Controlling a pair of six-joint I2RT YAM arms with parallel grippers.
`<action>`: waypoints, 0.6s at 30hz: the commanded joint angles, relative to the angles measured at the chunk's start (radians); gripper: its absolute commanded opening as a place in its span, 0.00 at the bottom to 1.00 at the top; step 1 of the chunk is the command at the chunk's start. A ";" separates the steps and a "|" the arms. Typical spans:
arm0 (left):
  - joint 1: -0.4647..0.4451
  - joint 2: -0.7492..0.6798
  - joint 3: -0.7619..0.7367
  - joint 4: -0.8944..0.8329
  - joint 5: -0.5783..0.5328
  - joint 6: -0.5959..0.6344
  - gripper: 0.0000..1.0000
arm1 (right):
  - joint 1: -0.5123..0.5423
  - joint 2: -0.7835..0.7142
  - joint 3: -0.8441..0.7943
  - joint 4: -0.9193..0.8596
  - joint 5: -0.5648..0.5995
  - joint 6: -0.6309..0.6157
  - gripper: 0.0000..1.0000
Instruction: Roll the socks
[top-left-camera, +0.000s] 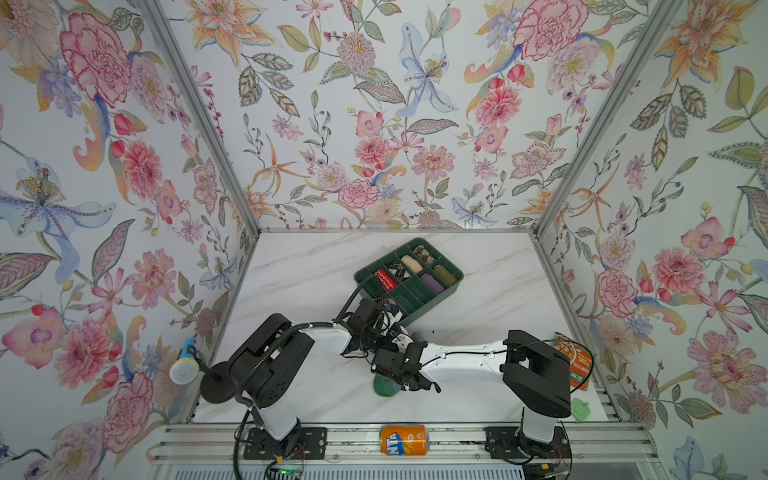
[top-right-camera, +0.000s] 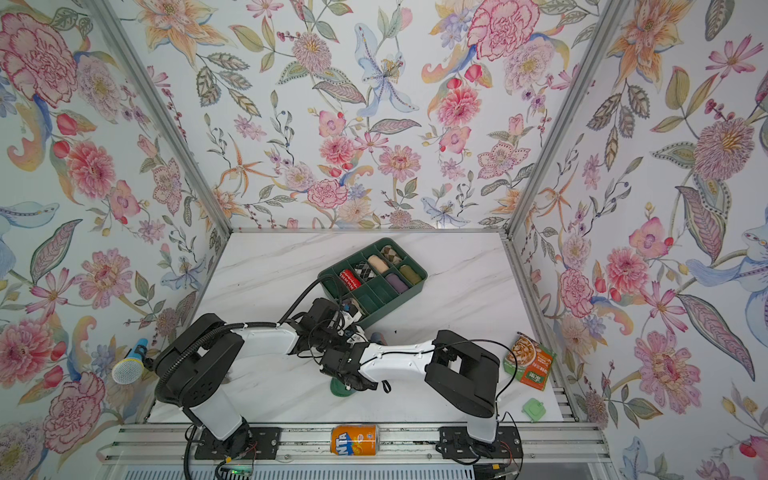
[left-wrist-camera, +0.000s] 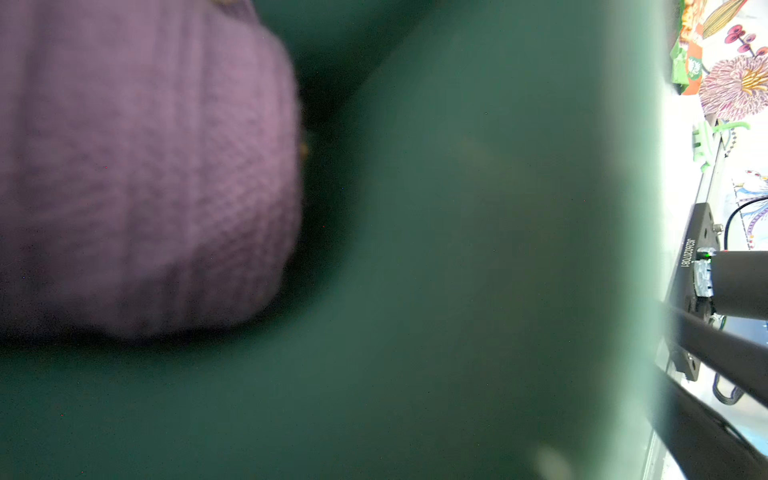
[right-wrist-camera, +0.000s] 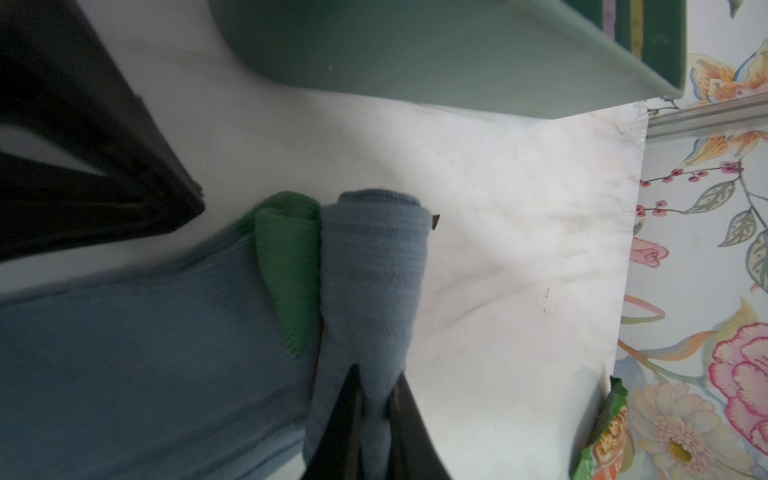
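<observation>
Rolling the socks (right-wrist-camera: 124, 353) is underway on the counter (top-left-camera: 311, 270), just near of the green tray (top-left-camera: 436, 298): the right hand (right-wrist-camera: 376, 374) is pinching the roll (left hand (top-left-camera: 382, 308) pressed together, at the tray). Next likely needs tight, even turning.

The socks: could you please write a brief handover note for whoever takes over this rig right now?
Right claw: shut on the socks, pinching the rolled end.
Left claw: shut, tips hidden at the green organiser's near corner; any hold cannot be told.
Socks: on the table, in front of the organiser, under the right wrist.
Done: roll started.
Left: roll up the flat length to the dark green end.
</observation>
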 joint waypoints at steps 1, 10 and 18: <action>0.011 -0.013 -0.025 0.023 -0.010 -0.043 0.07 | 0.055 0.000 -0.023 0.053 -0.072 -0.074 0.13; 0.058 0.009 0.025 0.001 -0.035 -0.004 0.07 | 0.058 0.005 -0.038 0.053 -0.075 -0.072 0.13; 0.124 0.000 0.060 0.036 -0.055 -0.003 0.08 | 0.058 0.019 -0.039 0.053 -0.076 -0.072 0.13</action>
